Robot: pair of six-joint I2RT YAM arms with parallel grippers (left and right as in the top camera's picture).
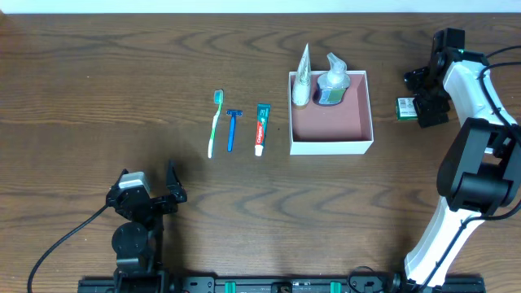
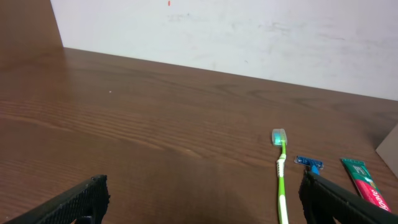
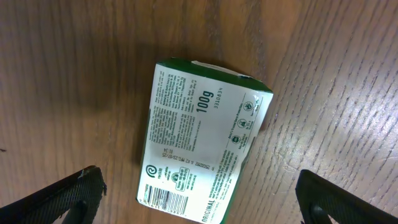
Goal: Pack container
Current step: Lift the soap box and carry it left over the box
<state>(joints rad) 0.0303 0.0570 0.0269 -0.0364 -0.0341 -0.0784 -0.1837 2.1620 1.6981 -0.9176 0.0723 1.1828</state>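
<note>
The container [image 1: 331, 124] stands on the wooden worktop [image 1: 81, 73], on the half of the right arm and far from the robot's base. It is open at the top, with white walls and a pink floor. Against its far wall stand a white tube [image 1: 302, 77] and, just beside it, a clear bottle [image 1: 332, 86] with something blue inside. The near part of the floor is bare.

On the left of the container three things lie in a row, apart from each other. The toothpaste [image 1: 260, 129] is nearest to the container, then the blue razor [image 1: 233, 129], then the green toothbrush [image 1: 215, 122].

On the right of the container, near but not touching it, lies a green soap box [image 3: 199, 155]. The right claw [image 3: 199, 180] hangs over this box with its jaws wide, one on each side, and holds nothing.

The left claw [image 2: 204, 186] is well apart from the container, closer to the robot than the toothbrush. Its jaws are wide too, and it is empty.
</note>
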